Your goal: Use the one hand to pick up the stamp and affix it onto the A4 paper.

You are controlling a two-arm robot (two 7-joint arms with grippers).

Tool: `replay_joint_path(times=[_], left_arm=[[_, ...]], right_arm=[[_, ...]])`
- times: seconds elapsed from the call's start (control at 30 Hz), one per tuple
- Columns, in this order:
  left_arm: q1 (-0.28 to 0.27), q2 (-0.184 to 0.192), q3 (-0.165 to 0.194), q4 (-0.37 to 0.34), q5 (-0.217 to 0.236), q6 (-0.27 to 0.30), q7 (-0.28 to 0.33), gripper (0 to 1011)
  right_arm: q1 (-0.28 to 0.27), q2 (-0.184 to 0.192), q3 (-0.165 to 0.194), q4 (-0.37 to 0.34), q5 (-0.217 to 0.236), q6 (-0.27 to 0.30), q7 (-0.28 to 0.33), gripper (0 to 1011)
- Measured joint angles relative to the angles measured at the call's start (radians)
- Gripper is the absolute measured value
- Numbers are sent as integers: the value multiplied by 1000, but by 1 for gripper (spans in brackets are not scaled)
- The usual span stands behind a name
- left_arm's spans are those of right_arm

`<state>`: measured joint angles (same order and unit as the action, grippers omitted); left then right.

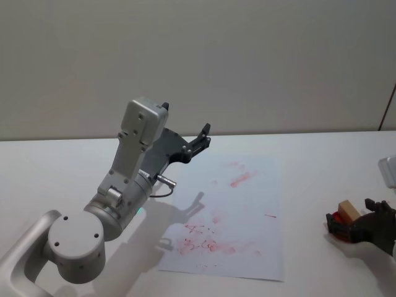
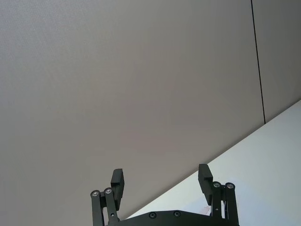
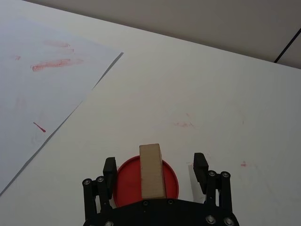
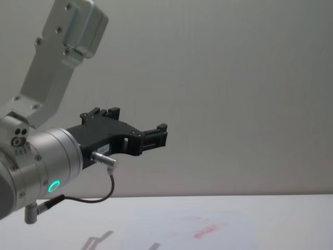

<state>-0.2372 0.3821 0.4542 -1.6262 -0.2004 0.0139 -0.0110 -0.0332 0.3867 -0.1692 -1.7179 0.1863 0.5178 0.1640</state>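
Spread black hand [image 3: 155, 170] straddles rectangular wooden stamp [image 3: 152, 170], seemingly untouched.

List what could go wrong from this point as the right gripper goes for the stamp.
1. The right gripper is open, its fingers either side of the stamp and apparently apart from it; closing off-centre could tip the block.
2. The stamp stands on a red ink pad; lifting might drag the pad along.
3. The A4 paper already bears red smudges; sliding on contact could smear another.
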Motion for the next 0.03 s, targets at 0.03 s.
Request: replay_joint_path(times=[0.03], left_arm=[[0, 0, 0, 0, 0, 0, 0, 1001]], right_arm=[[0, 0, 0, 0, 0, 0, 0, 1001]])
